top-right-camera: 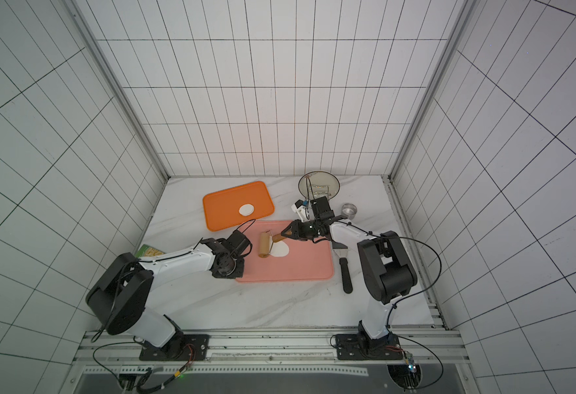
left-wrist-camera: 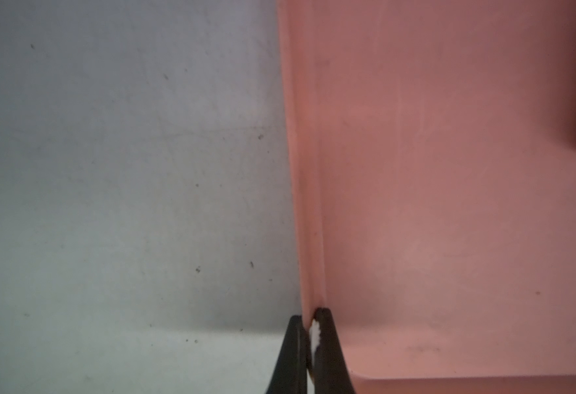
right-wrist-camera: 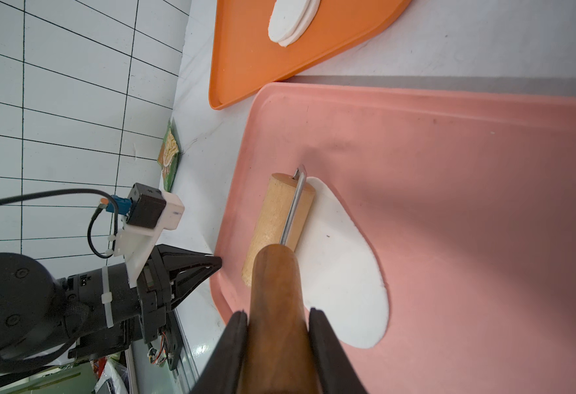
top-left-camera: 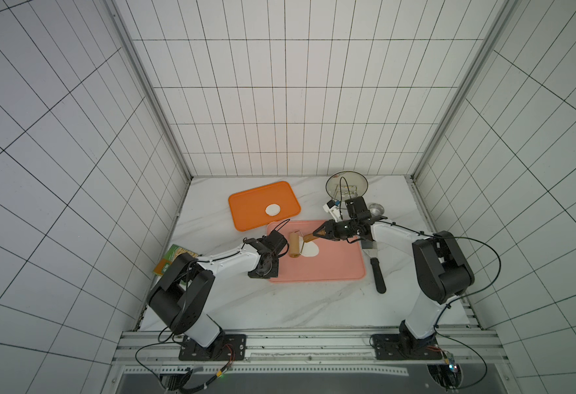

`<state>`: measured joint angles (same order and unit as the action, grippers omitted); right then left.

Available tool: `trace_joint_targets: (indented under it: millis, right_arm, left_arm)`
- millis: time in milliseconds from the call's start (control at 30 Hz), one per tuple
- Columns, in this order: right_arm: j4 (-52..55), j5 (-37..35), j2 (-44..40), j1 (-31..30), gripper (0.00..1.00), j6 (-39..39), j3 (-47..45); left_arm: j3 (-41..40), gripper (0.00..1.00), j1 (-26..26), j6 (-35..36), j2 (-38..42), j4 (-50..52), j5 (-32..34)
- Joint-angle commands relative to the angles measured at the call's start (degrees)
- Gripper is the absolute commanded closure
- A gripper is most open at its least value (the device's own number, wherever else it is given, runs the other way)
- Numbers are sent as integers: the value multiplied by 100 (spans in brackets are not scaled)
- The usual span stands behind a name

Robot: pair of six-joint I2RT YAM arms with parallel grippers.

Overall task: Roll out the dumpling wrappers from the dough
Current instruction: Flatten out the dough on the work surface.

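Nearest the robot, the left gripper [left-wrist-camera: 310, 315] has its jaws pinched shut on the rim of the pink tray [left-wrist-camera: 308, 238], most likely to pin the tray to the table [top-left-camera: 245, 307] so that it cannot slide under a rolling stroke. Further in, the dough [right-wrist-camera: 344, 273] lies flat on the tray floor as a smooth, lopsided oval. The roller [right-wrist-camera: 276, 221] rests with its wooden drum on the dough's edge on the robot's left. The right gripper [right-wrist-camera: 278, 315] has its jaws clamped round the roller's dark handle (a side-on hold that lets the arm push and pull along the dough). A spatula [top-left-camera: 377, 273] lies on the table beside the tray, and a steel ring [top-right-camera: 349, 209] stands further back, probably for cutting. Farthest, the dumpling wrappers [top-left-camera: 272, 209] sit stacked on the orange tray [top-left-camera: 245, 204], clear of the rolling.
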<state>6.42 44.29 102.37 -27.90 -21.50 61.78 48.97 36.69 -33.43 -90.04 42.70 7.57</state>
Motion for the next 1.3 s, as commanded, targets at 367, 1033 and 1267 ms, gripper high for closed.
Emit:
trace_joint_targets:
  millis: [367, 1033, 1267]
  right_arm:
    - [1143, -1955, -646, 461, 100, -104, -1010]
    - [975, -2117, -590, 198, 100, -170, -1404]
    - [1061, -2340, -965, 502, 100, -223, -1730]
  left_arm:
    - [-107, 100, -187, -156, -200, 213, 543]
    - [-109, 100, -206, -129, -155, 108, 429]
    - [-127, 100, -303, -190, -144, 120, 405]
